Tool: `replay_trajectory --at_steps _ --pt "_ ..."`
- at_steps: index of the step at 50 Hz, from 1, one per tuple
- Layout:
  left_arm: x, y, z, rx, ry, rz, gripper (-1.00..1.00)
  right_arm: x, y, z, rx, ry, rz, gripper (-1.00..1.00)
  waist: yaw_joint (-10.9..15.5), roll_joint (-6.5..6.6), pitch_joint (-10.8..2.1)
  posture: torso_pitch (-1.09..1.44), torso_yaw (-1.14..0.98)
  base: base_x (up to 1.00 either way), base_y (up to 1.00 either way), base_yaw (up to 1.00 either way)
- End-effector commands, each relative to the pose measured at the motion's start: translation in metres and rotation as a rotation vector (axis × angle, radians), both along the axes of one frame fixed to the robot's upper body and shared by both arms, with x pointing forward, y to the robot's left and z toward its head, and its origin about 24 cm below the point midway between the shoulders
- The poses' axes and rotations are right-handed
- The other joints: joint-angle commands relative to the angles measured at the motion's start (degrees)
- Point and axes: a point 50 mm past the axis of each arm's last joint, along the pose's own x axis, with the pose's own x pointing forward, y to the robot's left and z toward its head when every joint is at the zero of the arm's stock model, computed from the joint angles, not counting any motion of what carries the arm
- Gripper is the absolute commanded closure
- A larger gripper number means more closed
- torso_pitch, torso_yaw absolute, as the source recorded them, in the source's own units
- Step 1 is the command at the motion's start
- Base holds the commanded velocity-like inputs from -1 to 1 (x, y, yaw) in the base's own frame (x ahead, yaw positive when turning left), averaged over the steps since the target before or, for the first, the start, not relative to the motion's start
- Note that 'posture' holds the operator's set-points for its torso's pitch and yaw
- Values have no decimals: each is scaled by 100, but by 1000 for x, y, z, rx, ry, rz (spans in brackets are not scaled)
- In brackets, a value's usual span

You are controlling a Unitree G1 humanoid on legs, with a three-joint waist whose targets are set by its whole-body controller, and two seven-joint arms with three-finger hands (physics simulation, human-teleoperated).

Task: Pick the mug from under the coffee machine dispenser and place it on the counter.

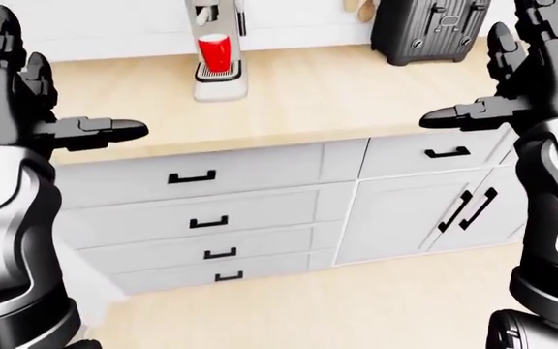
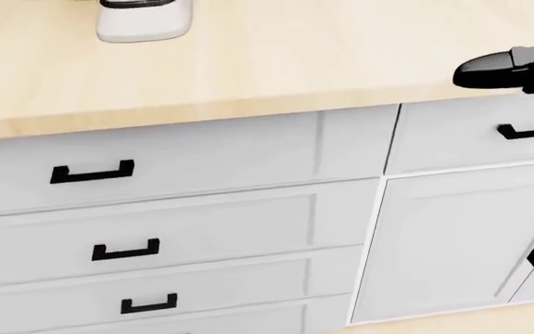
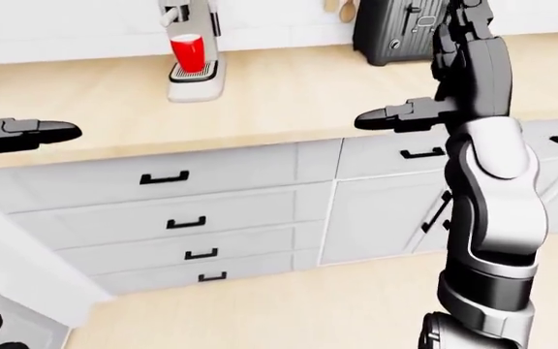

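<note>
Mug (image 1: 213, 52), red and upright, is sitting under the dispenser of the coffee machine (image 1: 217, 43) at the far side of the counter (image 1: 337, 94), resting on the machine's drip tray and well apart from both hands. Left hand (image 1: 27, 102) is hanging raised at the left of the left-eye view, its fingers spread apart and one finger (image 1: 100, 131) pointing right over the near counter edge, gripping nothing. Right hand (image 3: 454, 80) is hovering at the right, likewise spread open and empty, with one finger (image 3: 396, 115) reaching left above the counter edge. A dark toaster (image 1: 426, 27) is standing on the far right of the counter, just beside some wooden utensils (image 1: 359, 7). Below the counter, a stack of white drawers (image 1: 211, 218) with black handles is showing at the left, and a cabinet door (image 1: 405, 218) with upright black handles at the right. In the head view, only the machine's white base (image 2: 145, 21) is showing at the top edge.
</note>
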Motion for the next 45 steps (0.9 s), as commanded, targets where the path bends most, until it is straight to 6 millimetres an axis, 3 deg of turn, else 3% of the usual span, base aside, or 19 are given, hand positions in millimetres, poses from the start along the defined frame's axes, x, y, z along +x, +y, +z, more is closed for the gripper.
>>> replay_trajectory --at_steps 1,5,8,9,11,13,16,18,20,21,22,23,31,33,35,36,37,38,45 --pt "-7 -4 18 35 -94 -13 -100 -10 -1 21 -22 -106 -17 -100 -20 -2 -112 0 0 12 19 0" --pt "-6 -4 17 36 -92 -13 -100 -10 -1 21 -22 -105 -14 -100 8 -228 -105 0 0 11 16 0" --pt "-6 -4 17 36 -92 -13 -100 -10 0 20 -24 -103 -11 -100 45 -524 -117 0 0 14 11 0" --pt "-6 -4 17 37 -92 -13 -100 -10 -1 20 -24 -103 -12 -100 10 -295 -100 0 0 15 9 0" --pt "-6 -4 17 36 -92 -13 -100 -10 0 20 -24 -103 -10 -100 5 -402 -125 0 0 15 9 0" --pt "-6 -4 17 36 -92 -14 -100 -10 -1 20 -24 -102 -11 -100 -2 -360 -165 0 0 15 9 0" --pt "-6 -4 17 36 -92 -13 -100 -10 -1 20 -25 -103 -11 -100 -19 -186 -82 0 0 15 9 0" --pt "-6 -5 16 35 -91 -16 -100 -10 -1 20 -25 -103 -10 -100 -51 -6 -56 0 0 16 9 0" --pt "-6 -5 18 35 -93 -16 -100 -10 -1 20 -26 -103 -8 -100 -75 397 -182 0 0 15 9 0" --pt "-6 -5 18 36 -93 -16 -100 -10 -1 20 -25 -103 -9 -100 -18 198 -153 0 0 16 9 0" --pt "-6 -5 18 36 -94 -16 -100 -11 -1 20 -26 -103 -9 -100 -41 282 -121 0 0 16 7 0" --pt "-6 -5 19 37 -94 -16 -100 -11 -1 20 -26 -105 -9 -100 -15 257 -115 0 0 17 4 0" --pt "-6 -5 19 40 -95 -17 -100 -11 -1 20 -22 -103 -7 -100 44 -112 -73 0 0 18 0 0" --pt "-7 -5 20 42 -96 -16 -100 -11 -1 20 -26 -102 -9 -100 73 -302 -91 0 0 20 0 0" --pt "-7 -5 20 44 -96 -16 -100 -10 -1 20 -27 -103 -8 -100 82 -656 -193 0 0 20 0 0" --pt "-6 -5 20 44 -96 -16 -100 -10 -1 20 -26 -102 -8 -100 19 -374 -114 0 0 20 0 0" --pt "-6 -5 20 43 -96 -16 -100 -10 -1 20 -26 -103 -9 -100 50 -478 -104 0 0 20 0 0" --pt "-6 -5 20 44 -96 -16 -100 -10 -1 20 -27 -103 -9 -100 25 -467 -111 0 0 19 0 0" --pt "-7 -4 20 43 -97 -14 -100 -10 -1 20 -28 -103 -10 -100 -40 -39 -39 0 0 20 0 0"
